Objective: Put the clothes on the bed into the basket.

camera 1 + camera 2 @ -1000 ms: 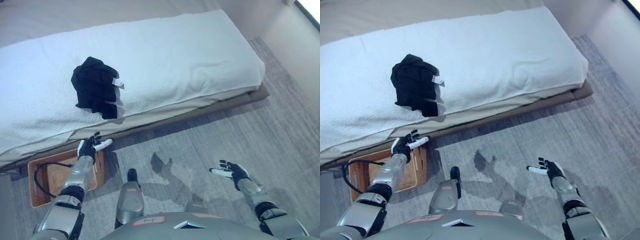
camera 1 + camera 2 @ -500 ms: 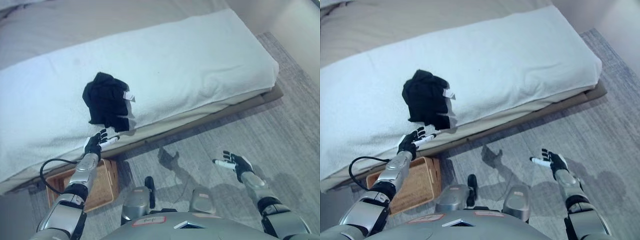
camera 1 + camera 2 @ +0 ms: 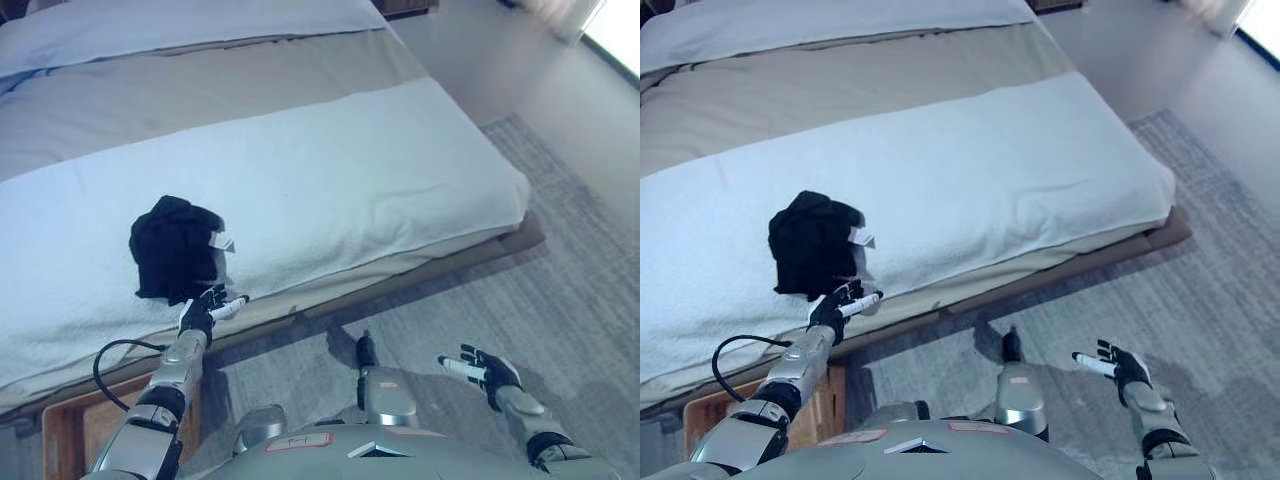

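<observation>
Nearest the camera, at the lower left corner, part of a woven basket (image 3: 70,440) is seen on the grey carpet (image 3: 560,290), its far part hidden under the edge of the bed. The right hand (image 3: 487,369) is held low over the carpet at the lower right, fingers spread and straight, with nothing in its grasp. The left hand (image 3: 204,312) is raised at the bed's near edge, fingers loosely extended and holding nothing; it appears to be just below the clothes, though contact cannot be made out. The black clothes (image 3: 174,248) are bunched in a heap on the white blanket (image 3: 380,180) of the bed (image 3: 250,90), near its front edge. Beyond the blanket, a beige cover and a pale sheet are seen.
</observation>
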You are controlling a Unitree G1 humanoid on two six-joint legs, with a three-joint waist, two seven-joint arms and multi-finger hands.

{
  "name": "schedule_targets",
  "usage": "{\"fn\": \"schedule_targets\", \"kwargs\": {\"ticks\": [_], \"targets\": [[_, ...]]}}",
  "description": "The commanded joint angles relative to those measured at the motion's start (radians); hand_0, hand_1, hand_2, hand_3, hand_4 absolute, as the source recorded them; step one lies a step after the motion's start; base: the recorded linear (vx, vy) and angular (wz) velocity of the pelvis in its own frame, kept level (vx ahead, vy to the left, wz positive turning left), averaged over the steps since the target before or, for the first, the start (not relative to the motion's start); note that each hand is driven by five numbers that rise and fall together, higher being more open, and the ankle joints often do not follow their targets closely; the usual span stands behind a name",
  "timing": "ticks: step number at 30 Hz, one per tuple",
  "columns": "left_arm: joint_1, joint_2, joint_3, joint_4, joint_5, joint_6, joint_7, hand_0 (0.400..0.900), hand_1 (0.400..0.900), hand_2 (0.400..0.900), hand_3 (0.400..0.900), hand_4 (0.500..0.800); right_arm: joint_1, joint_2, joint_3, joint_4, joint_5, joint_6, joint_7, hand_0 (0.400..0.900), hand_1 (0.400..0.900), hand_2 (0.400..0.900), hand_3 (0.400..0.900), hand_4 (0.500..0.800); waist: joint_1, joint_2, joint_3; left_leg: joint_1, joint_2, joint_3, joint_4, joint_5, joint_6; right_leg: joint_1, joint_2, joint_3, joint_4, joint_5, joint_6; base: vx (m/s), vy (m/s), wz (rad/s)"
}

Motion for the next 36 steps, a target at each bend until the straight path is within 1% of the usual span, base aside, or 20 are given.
{"fn": "schedule_targets", "kwargs": {"ticks": [1, 3, 5, 6, 7, 8, 9, 10, 12, 14, 16, 17, 19, 21, 23, 26, 28, 30, 32, 36], "targets": [[-0.059, 0.088, 0.049, -0.068, 0.048, -0.057, 0.015, 0.900, 0.900, 0.900, 0.900, 0.800, -0.005, -0.053, -0.012, -0.002, 0.014, -0.033, -0.001, 0.900, 0.900, 0.900, 0.900, 0.800, -0.030, -0.037, -0.027, 0.045, -0.108, -0.042, 0.002, -0.036, 0.072, -0.149, -0.071, 0.116, -0.042, 0.223, 0.087, 0.30, -0.096, 0.34], [-0.046, 0.087, 0.055, -0.086, 0.057, -0.055, 0.017, 0.900, 0.900, 0.900, 0.900, 0.800, 0.007, -0.054, -0.018, 0.007, 0.009, -0.032, 0.003, 0.900, 0.900, 0.900, 0.900, 0.800, -0.033, -0.036, -0.045, 0.088, -0.083, -0.051, -0.008, -0.045, 0.059, -0.142, -0.053, 0.109, -0.018, 0.206, 0.082, 0.29, -0.121, 0.28], [-0.036, 0.083, 0.057, -0.095, 0.061, -0.052, 0.018, 0.900, 0.900, 0.900, 0.900, 0.800, 0.012, -0.056, -0.022, 0.010, 0.004, -0.030, 0.004, 0.900, 0.900, 0.900, 0.900, 0.800, -0.039, -0.022, -0.057, 0.115, -0.045, -0.061, -0.020, -0.051, 0.044, -0.149, -0.036, 0.083, 0.021, 0.155, 0.069, 0.21, -0.147, 0.19], [-0.029, 0.083, 0.064, -0.100, 0.062, -0.051, 0.022, 0.900, 0.900, 0.900, 0.900, 0.800, 0.012, -0.056, -0.022, 0.017, 0.001, -0.031, 0.001, 0.900, 0.900, 0.900, 0.900, 0.800, -0.042, -0.024, -0.069, 0.119, -0.032, -0.076, -0.024, -0.028, 0.035, -0.164, -0.043, 0.059, 0.039, 0.134, 0.058, 0.20, -0.206, 0.15], [-0.026, 0.081, 0.071, -0.110, 0.053, -0.052, 0.023, 0.900, 0.900, 0.900, 0.900, 0.800, 0.005, -0.060, -0.016, 0.015, -0.001, -0.030, 0.003, 0.900, 0.900, 0.900, 0.900, 0.800, -0.043, -0.019, -0.066, 0.131, -0.018, -0.070, -0.020, -0.015, 0.025, -0.161, -0.028, 0.051, 0.040, 0.142, 0.055, 0.20, -0.214, 0.10], [-0.028, 0.078, 0.067, -0.103, 0.044, -0.053, 0.026, 0.900, 0.900, 0.900, 0.900, 0.800, 0.004, -0.064, -0.011, 0.026, -0.007, -0.031, 0.000, 0.900, 0.900, 0.900, 0.900, 0.800, -0.037, -0.004, -0.067, 0.129, 0.012, -0.068, 0.004, -0.010, 0.009, -0.150, -0.005, 0.038, 0.047, 0.110, 0.044, 0.18, -0.201, 0.12], [-0.030, 0.075, 0.067, -0.099, 0.038, -0.053, 0.025, 0.900, 0.900, 0.900, 0.900, 0.800, -0.001, -0.068, -0.010, 0.031, -0.007, -0.032, 0.000, 0.900, 0.900, 0.900, 0.900, 0.800, -0.044, -0.006, -0.073, 0.116, 0.017, -0.085, 0.018, 0.023, -0.002, -0.159, -0.003, 0.029, 0.058, 0.097, 0.029, 0.18, -0.155, 0.09], [-0.033, 0.071, 0.067, -0.090, 0.026, -0.052, 0.028, 0.900, 0.900, 0.900, 0.900, 0.800, -0.010, -0.075, -0.004, 0.036, -0.011, -0.032, -0.006, 0.900, 0.900, 0.900, 0.900, 0.800, -0.042, 0.008, -0.077, 0.108, 0.035, -0.092, 0.058, 0.060, -0.009, -0.151, 0.026, 0.024, 0.082, 0.074, 0.013, 0.15, -0.178, 0.21], [-0.040, 0.069, 0.074, -0.067, 0.017, -0.051, 0.030, 0.900, 0.900, 0.900, 0.900, 0.800, -0.009, -0.088, -0.008, 0.031, -0.008, -0.032, -0.008, 0.900, 0.900, 0.900, 0.900, 0.800, -0.048, 0.005, -0.087, 0.069, 0.056, -0.114, 0.147, 0.168, -0.029, -0.127, 0.049, 0.011, 0.093, 0.037, -0.022, 0.20, -0.227, 0.18], [-0.048, 0.069, 0.078, -0.056, 0.003, -0.047, 0.033, 0.900, 0.900, 0.900, 0.900, 0.800, -0.010, -0.106, -0.008, 0.039, 0.004, -0.035, -0.016, 0.900, 0.900, 0.900, 0.900, 0.800, -0.035, -0.006, -0.084, -0.017, 0.066, -0.121, 0.333, 0.272, -0.032, -0.075, 0.078, 0.015, 0.094, -0.011, -0.063, 0.24, -0.258, 0.04], [-0.076, 0.068, 0.070, -0.037, 0.000, -0.046, 0.041, 0.900, 0.900, 0.900, 0.900, 0.800, -0.018, -0.122, -0.008, 0.040, 0.016, -0.035, -0.024, 0.900, 0.900, 0.900, 0.900, 0.800, -0.018, -0.033, -0.060, -0.108, 0.019, -0.133, 0.505, 0.308, -0.019, -0.028, 0.084, 0.021, 0.086, -0.031, -0.097, 0.18, -0.264, 0.11], [-0.092, 0.067, 0.063, -0.025, -0.004, -0.045, 0.041, 0.900, 0.900, 0.900, 0.900, 0.800, -0.024, -0.130, -0.007, 0.042, 0.021, -0.034, -0.026, 0.900, 0.900, 0.900, 0.900, 0.800, -0.015, -0.042, -0.050, -0.143, 0.019, -0.105, 0.555, 0.319, -0.011, -0.008, 0.086, 0.016, 0.083, -0.039, -0.110, 0.14, -0.246, 0.17], [-0.108, 0.066, 0.048, -0.023, -0.013, -0.042, 0.039, 0.900, 0.900, 0.900, 0.900, 0.800, -0.034, -0.138, -0.006, 0.041, 0.030, -0.032, -0.033, 0.900, 0.900, 0.900, 0.900, 0.800, -0.002, -0.051, -0.035, -0.218, 0.048, -0.050, 0.558, 0.315, 0.006, 0.028, 0.094, 0.018, 0.073, -0.063, -0.122, 0.14, -0.145, 0.06], [-0.114, 0.071, 0.032, -0.016, -0.008, -0.044, 0.040, 0.900, 0.900, 0.900, 0.900, 0.800, -0.041, -0.139, -0.004, 0.034, 0.040, -0.035, -0.040, 0.900, 0.900, 0.900, 0.900, 0.800, 0.023, -0.061, -0.022, -0.321, 0.044, -0.026, 0.508, 0.278, 0.017, 0.066, 0.091, 0.031, 0.059, -0.080, -0.121, 0.20, -0.043, -0.14], [-0.112, 0.076, 0.028, -0.013, -0.011, -0.047, 0.041, 0.900, 0.900, 0.900, 0.900, 0.800, -0.049, -0.138, 0.005, 0.033, 0.041, -0.039, -0.043, 0.900, 0.900, 0.900, 0.900, 0.800, 0.044, -0.054, -0.015, -0.359, 0.073, -0.017, 0.378, 0.268, 0.012, 0.095, 0.096, 0.037, 0.054, -0.103, -0.110, 0.25, 0.064, -0.30], [-0.091, 0.082, 0.031, -0.015, -0.017, -0.049, 0.041, 0.900, 0.900, 0.900, 0.900, 0.800, -0.067, -0.135, 0.023, 0.022, 0.028, -0.047, -0.044, 0.900, 0.900, 0.900, 0.900, 0.800, 0.087, -0.015, -0.002, -0.386, 0.115, -0.032, 0.097, 0.335, -0.024, 0.140, 0.111, 0.055, 0.054, -0.140, -0.089, 0.29, 0.156, -0.47], [-0.071, 0.091, 0.042, -0.002, -0.005, -0.048, 0.041, 0.900, 0.900, 0.900, 0.900, 0.800, -0.075, -0.133, 0.031, 0.013, 0.017, -0.047, -0.042, 0.900, 0.900, 0.900, 0.900, 0.800, 0.110, 0.009, -0.009, -0.396, 0.133, -0.061, -0.004, 0.377, -0.038, 0.168, 0.111, 0.072, 0.053, -0.168, -0.076, 0.28, 0.185, -0.60], [-0.053, 0.098, 0.056, 0.007, 0.014, -0.046, 0.042, 0.900, 0.900, 0.900, 0.900, 0.800, -0.079, -0.134, 0.039, 0.009, 0.004, -0.044, -0.032, 0.900, 0.900, 0.900, 0.900, 0.800, 0.114, 0.027, -0.017, -0.374, 0.146, -0.031, -0.022, 0.374, -0.044, 0.194, 0.098, 0.085, 0.067, -0.202, -0.065, 0.22, 0.194, -0.41], [-0.060, 0.104, 0.059, 0.021, 0.041, -0.043, 0.048, 0.900, 0.900, 0.900, 0.900, 0.800, -0.084, -0.128, 0.040, 0.001, -0.004, -0.043, -0.031, 0.900, 0.900, 0.900, 0.900, 0.800, 0.115, 0.034, -0.021, -0.366, 0.134, -0.001, 0.002, 0.364, -0.046, 0.209, 0.071, 0.083, 0.072, -0.210, -0.060, 0.17, 0.200, -0.19], [-0.068, 0.134, 0.082, 0.091, 0.166, -0.036, 0.097, 0.900, 0.900, 0.900, 0.900, 0.800, -0.101, -0.106, 0.049, 0.011, -0.033, -0.036, -0.020, 0.900, 0.900, 0.900, 0.900, 0.800, 0.133, 0.021, -0.035, -0.336, 0.115, 0.075, 0.002, 0.310, -0.030, 0.207, -0.008, 0.087, 0.038, -0.187, -0.023, 0.12, 0.163, -0.65]]}}
